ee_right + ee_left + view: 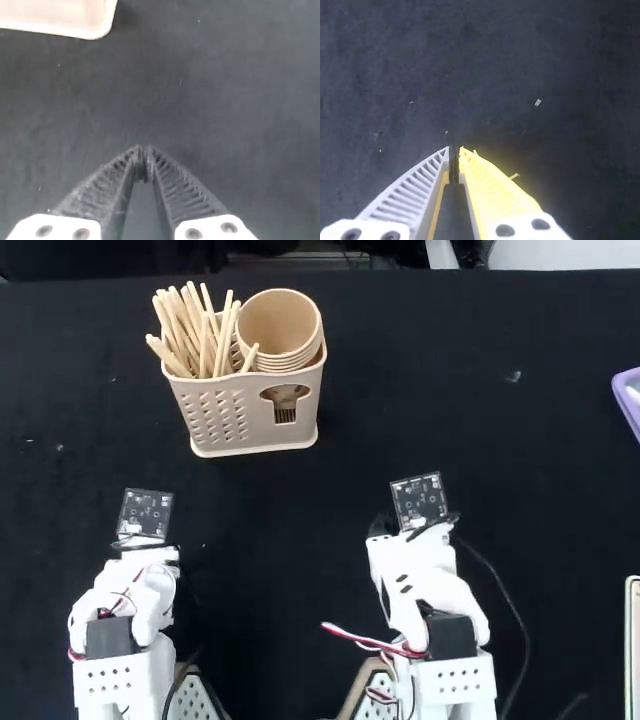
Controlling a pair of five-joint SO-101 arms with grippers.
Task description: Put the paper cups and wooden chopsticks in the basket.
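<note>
Inside one basket (238,412), one cup stack (281,332)

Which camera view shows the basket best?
The high view: the whole basket stands there, with paper cups and chopsticks inside. The right wrist view catches one pale corner; the left wrist view faces black table.

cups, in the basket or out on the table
In. The stacked cups stand upright inside the basket, in the compartment beside the chopsticks, with their rims above its wall.
</note>
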